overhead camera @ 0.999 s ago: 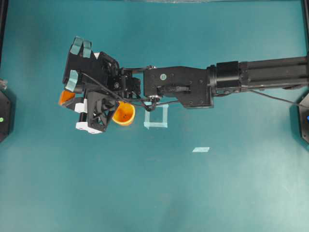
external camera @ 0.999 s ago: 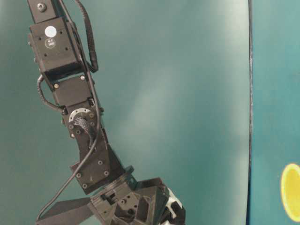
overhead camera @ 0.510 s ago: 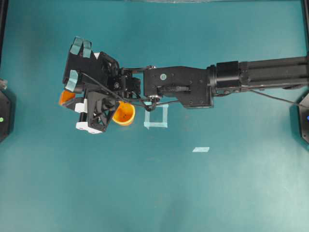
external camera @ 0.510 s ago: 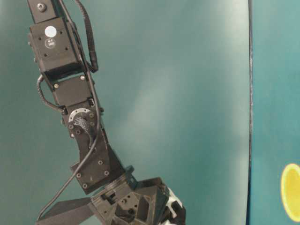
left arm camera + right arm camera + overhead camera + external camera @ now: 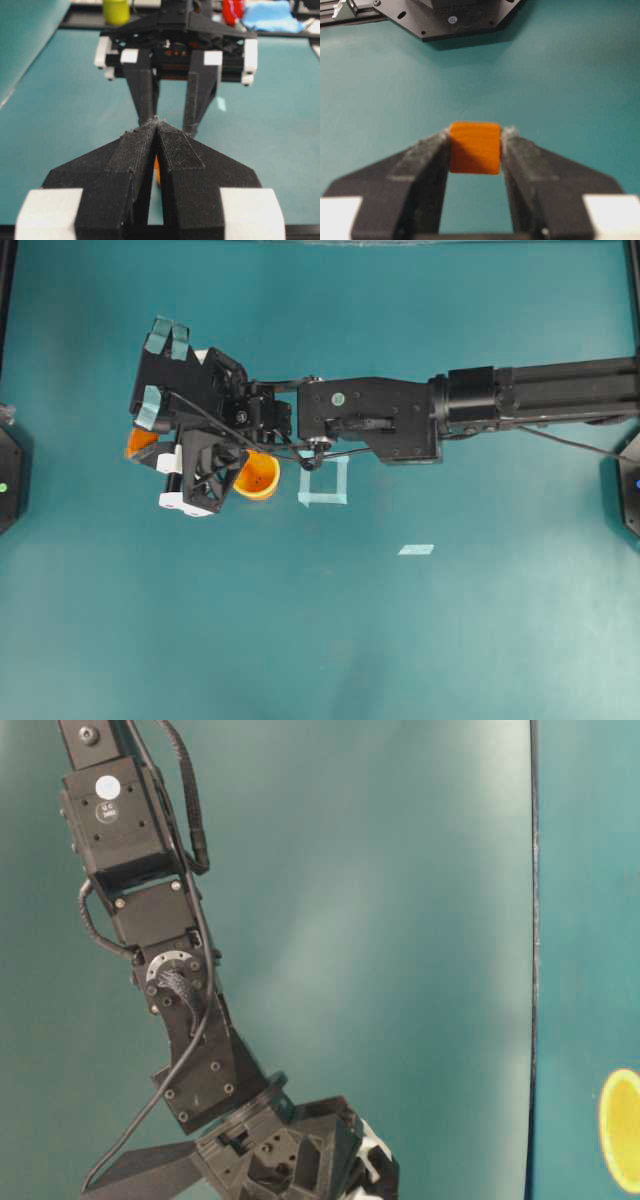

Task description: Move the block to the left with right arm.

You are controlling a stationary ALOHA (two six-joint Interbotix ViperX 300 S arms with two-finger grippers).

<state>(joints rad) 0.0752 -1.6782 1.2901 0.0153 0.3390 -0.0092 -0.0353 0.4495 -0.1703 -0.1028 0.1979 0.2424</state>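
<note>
Right tool (image 5: 475, 145) clamped on block (image 5: 475, 148), carried at left of overhead frame, left of cup (image 5: 257, 476): transport grip for leftward placement. Left tool (image 5: 156, 131) pressed together, idle.

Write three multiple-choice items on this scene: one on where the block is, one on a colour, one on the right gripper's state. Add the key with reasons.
1. Where is the block?
A. inside the cup
B. between the right gripper's fingers
C. on the tape square

2. What colour is the tabletop?
A. teal
B. white
C. grey

3. How is the right gripper?
A. wide open and empty
B. out of view
C. shut on the block

Key: 1 B, the right wrist view shows both fingers pressed against the cube's sides. 2 A, the overhead view shows teal all round. 3 C, the jaws touch the block with no gap, left of the cup and the tape square.
</note>
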